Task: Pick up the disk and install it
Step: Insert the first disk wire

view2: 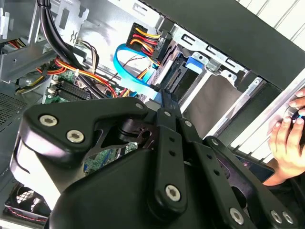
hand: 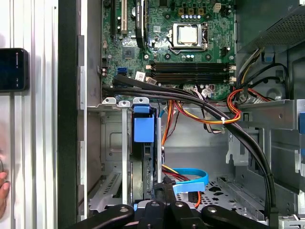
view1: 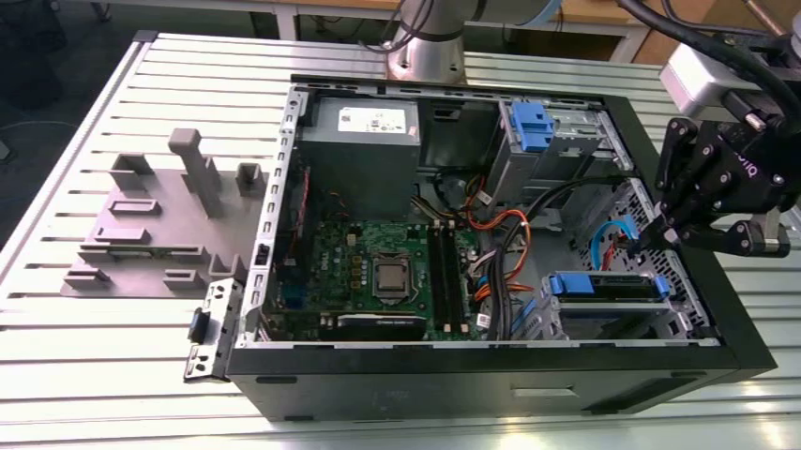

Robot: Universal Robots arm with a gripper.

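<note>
The computer case (view1: 501, 398) lies open on the slatted bench (view1: 75, 328). In the exterior view the disk (view1: 607, 287) sits in the drive bay at about 4 o'clock inside the case, and its blue frame shows between the grey bay walls. The pincer (view1: 641, 242) hangs over the case's 3 o'clock edge, just above and beside that bay.

In both wrist views the pincer (view2: 164, 94) (hand: 165, 180) has its two thin fingers pressed together with nothing between them. The tips point at the end of the disk (view2: 174, 76) (hand: 144, 164), which stands edge-on in its bay. Whether they touch it I cannot tell. A flat blue data cable (view2: 125, 67) (hand: 190, 174) loops just beside the fingertips.

In the exterior view the motherboard (view1: 375, 272) fills the case around 7 o'clock. The grey power supply (view1: 360, 141) is at 11 o'clock and a grey cage with a blue tab (view1: 532, 127) at 1 o'clock. A grey moulded fixture (view1: 163, 220) stands on the bench at 9 o'clock, close beside the case. A person's hand (view2: 286, 138) rests beyond the case wall.
</note>
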